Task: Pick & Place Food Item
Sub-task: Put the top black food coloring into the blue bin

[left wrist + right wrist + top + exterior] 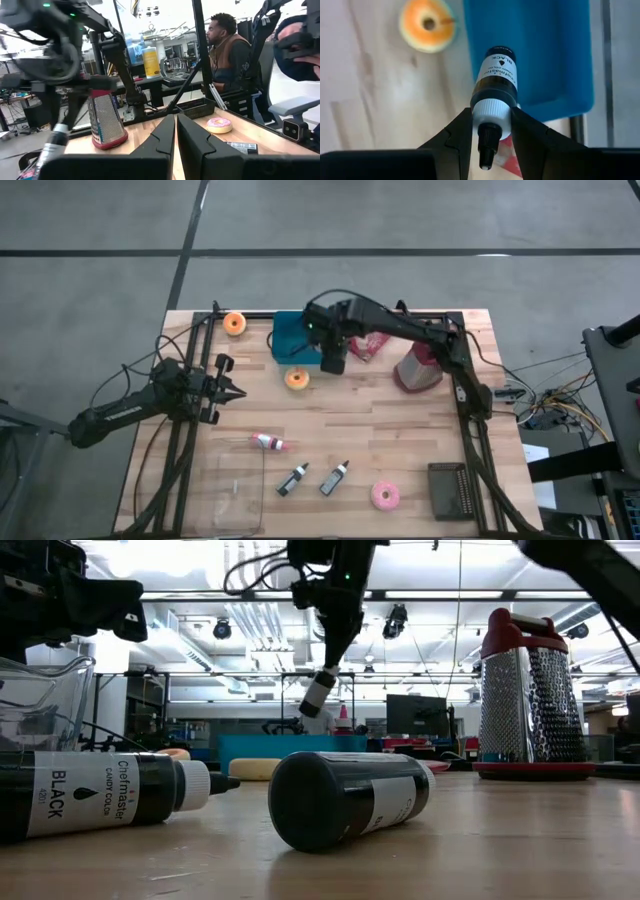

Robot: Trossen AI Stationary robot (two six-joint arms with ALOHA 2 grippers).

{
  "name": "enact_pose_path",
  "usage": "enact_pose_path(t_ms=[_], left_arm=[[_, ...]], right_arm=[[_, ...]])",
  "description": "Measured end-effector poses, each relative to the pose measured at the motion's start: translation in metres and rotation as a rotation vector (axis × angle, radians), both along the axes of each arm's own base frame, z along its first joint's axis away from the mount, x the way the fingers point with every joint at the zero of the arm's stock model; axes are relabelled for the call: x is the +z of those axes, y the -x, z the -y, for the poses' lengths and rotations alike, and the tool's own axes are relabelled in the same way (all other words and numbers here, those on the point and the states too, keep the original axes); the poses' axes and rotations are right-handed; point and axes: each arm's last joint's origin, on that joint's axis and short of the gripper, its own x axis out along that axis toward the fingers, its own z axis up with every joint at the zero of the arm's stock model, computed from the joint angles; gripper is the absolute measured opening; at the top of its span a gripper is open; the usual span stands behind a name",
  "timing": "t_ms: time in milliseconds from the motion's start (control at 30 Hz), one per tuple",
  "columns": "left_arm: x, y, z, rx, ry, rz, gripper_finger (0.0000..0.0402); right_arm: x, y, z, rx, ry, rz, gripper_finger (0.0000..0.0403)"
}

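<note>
1. Nearest the camera in the low view, two black food-colouring bottles lie on their sides on the wooden table (380, 430): one on the left (100, 796) with its label readable, one in the middle (350, 798) end-on to us. Neither is being touched.

2. Same pair from above: left one (292, 479), right one (335, 478), just beside each other, with a pink doughnut (385, 496) off to the right and a small pink-and-white bottle (268, 443) behind them.

3. Left gripper (232, 392) waits on the left side of the table, pinched closed on nothing, well away from the action.

4. Mid-table now, and here is the work: right gripper (490, 131) is clamped on a third black bottle (495, 82), gripped at its white collar, nozzle towards the wrist and base away from it.

5. That bottle hangs in the air over the near edge of the blue bin (540, 45), with an orange doughnut (426, 25) on the wood just beside the bin.

6. So I would call this the carry, nearly at delivery. Next move, in my view: let go now so the bottle drops into the bin.

7. Farthest back: another orange doughnut (235, 324) by the rear rail and a red-topped grater (525, 700) on the right.
</note>
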Motion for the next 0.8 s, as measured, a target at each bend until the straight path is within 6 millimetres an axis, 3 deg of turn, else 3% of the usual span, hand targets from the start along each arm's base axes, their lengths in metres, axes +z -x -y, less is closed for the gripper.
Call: enact_pose_path(t_ms=[200,600,800], left_arm=[[0.0,0.0,0.0,0.0,0.0,0.0,0.0026],[0.0,0.0,0.0,0.002,0.001,-0.003,0.0026],[0.0,0.0,0.0,0.001,0.001,-0.002,0.0026]], right_arm=[[-0.003,0.003,0.026,0.045,0.018,-0.044,0.011],[-0.002,0.024,0.073,-0.095,0.028,-0.054,0.0111],[-0.014,0.024,0.087,-0.081,-0.023,-0.062,0.0111]])
